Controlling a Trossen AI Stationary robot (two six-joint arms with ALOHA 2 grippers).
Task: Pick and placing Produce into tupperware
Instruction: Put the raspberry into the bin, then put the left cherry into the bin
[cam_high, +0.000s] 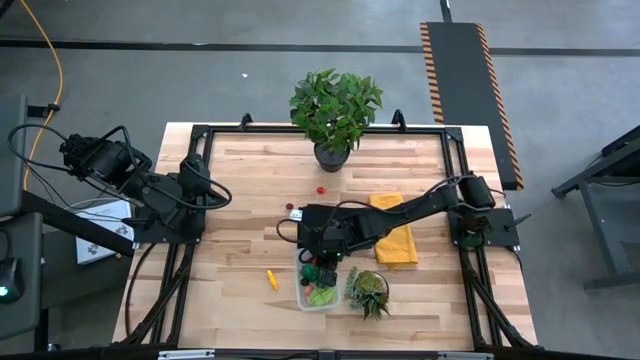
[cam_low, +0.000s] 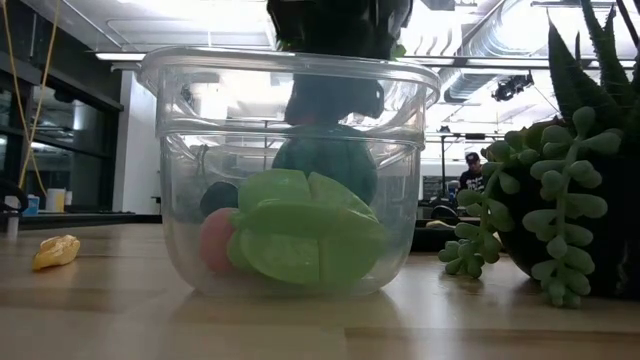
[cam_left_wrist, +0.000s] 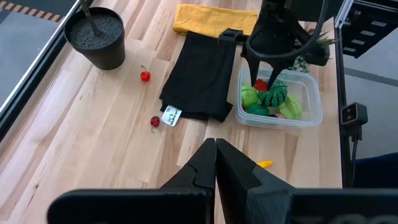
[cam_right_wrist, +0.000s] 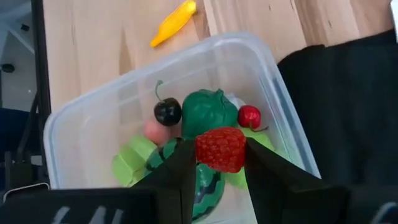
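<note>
The clear tupperware (cam_high: 318, 285) stands near the table's front edge. It holds green pieces (cam_right_wrist: 208, 112), a dark cherry (cam_right_wrist: 168, 112), a red cherry (cam_right_wrist: 249, 116), a pink piece (cam_right_wrist: 155, 132) and a watermelon piece (cam_right_wrist: 202, 180). My right gripper (cam_right_wrist: 217, 163) hangs over the tupperware's far end, shut on a red strawberry (cam_right_wrist: 221, 148). Two red berries (cam_left_wrist: 145, 76) (cam_left_wrist: 155, 122) and a yellow piece (cam_high: 272, 279) lie on the wood. My left gripper (cam_left_wrist: 216, 152) waits shut, raised at the table's left. My right gripper pinches the strawberry's two sides (cam_right_wrist: 200, 149) between its two fingers. The fingers slant down from the table's right and far side. The strawberry is lifted clear, above the produce in the tupperware.
A black cloth (cam_left_wrist: 202, 74) and a yellow cloth (cam_left_wrist: 214, 18) lie just behind the tupperware. A small succulent (cam_high: 368, 290) stands right beside it on the right. A potted leafy plant (cam_high: 335, 110) stands at the far edge. Bare wood lies to the tupperware's left.
</note>
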